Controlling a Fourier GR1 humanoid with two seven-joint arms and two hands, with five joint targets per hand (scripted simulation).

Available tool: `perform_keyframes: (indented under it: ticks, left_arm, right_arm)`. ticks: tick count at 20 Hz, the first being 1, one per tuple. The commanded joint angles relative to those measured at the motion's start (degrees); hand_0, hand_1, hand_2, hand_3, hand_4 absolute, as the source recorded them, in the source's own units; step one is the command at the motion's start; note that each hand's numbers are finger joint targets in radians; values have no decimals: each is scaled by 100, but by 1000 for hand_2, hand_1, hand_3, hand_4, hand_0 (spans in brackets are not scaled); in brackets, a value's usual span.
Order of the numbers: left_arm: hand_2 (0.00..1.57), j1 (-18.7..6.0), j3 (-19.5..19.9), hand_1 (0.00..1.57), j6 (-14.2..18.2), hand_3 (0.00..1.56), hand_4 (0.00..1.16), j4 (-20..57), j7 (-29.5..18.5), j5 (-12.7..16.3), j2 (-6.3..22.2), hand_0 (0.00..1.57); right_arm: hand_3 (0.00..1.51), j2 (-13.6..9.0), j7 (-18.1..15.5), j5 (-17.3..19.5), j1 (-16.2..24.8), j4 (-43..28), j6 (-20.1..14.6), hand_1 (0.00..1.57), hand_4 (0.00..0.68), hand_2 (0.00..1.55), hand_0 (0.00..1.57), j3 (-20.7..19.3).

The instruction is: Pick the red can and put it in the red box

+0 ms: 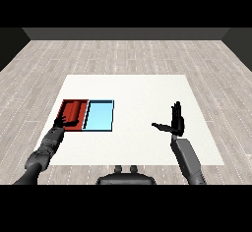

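Grey plank floor runs back to a dark wall, with a white table [147, 93] in the middle. Head view: red tray [65, 105] and light blue tray [100, 115] sit side by side on the table's left part, edges touching, red one on the outside. Red can [75, 110] lies on its side inside the red tray, filling most of it. Left robot hand [66, 122] is at the near edge of the red tray, fingers reaching over the rim just beside the can; whether they are straight or curled, cannot tell, too dark and small against the tray. Left forearm [47, 147] comes in from the lower left corner. Right robot hand [175, 120] is held upright above the table's right part, well apart from both trays, fingers straight up, thumb sticking out to the left, holding nothing. Right forearm [188, 159] rises from the lower right.
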Motion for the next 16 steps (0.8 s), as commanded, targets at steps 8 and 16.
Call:
perform_keyframes:
  ticks: [8, 16]
  left_arm:
    - [0, -61, 599, 0, 39, 0, 0, -839, -1485, 517, -31, 0]
    - [0, 372, 852, 0, -1452, 0, 0, -2244, -2830, 1028, -342, 0]
  right_arm:
    - [0, 90, -88, -80, -22, -111, 195, 0, 0, 0, 0, -76]
    - [0, -188, -161, -130, 262, -565, 779, 0, 0, 0, 0, 31]
